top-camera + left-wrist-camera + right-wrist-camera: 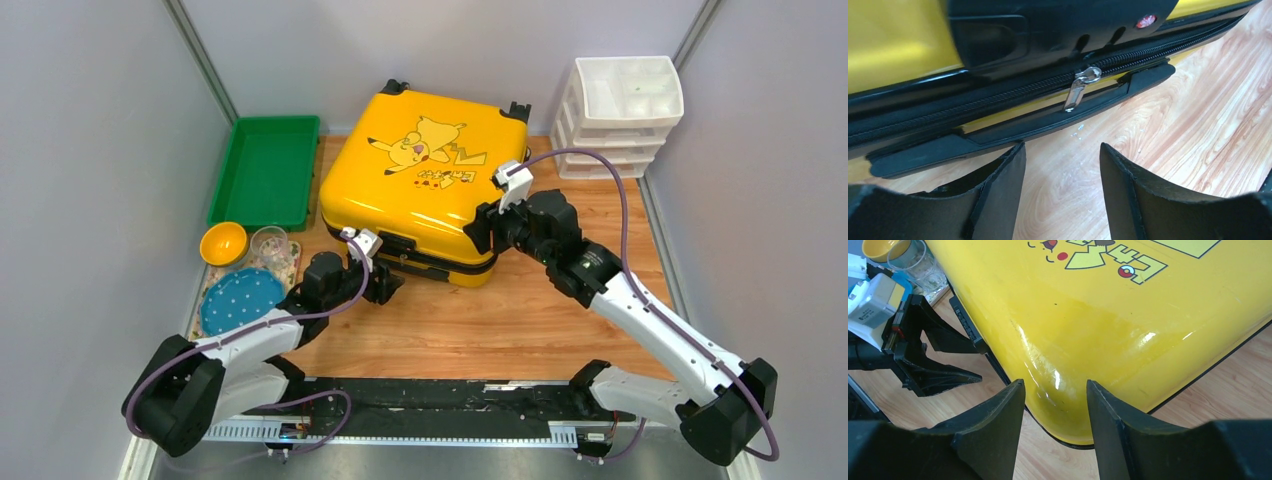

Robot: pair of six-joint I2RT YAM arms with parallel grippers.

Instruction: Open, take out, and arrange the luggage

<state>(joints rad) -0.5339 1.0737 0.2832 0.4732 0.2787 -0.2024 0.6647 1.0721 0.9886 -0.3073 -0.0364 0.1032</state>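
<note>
Yellow hard shell offers the jaws little to grab, and that looks like the main risk. The luggage lies flat and partly unzipped toward the far edge of the table, about midway between its left and right edges. A push from either arm could slide it over the wood instead of opening it. The zipper pull is small and hangs loose over the black trim, so it could slip out of a pinch or be missed if the approach is off line.

The left gripper is spread and empty, low over the table just before the case's near side. The pull lies straight ahead of its gap, apart from it. The right gripper is also spread and holds nothing. It faces the case's near right corner, close to the shell; whether it touches cannot be told.
</note>
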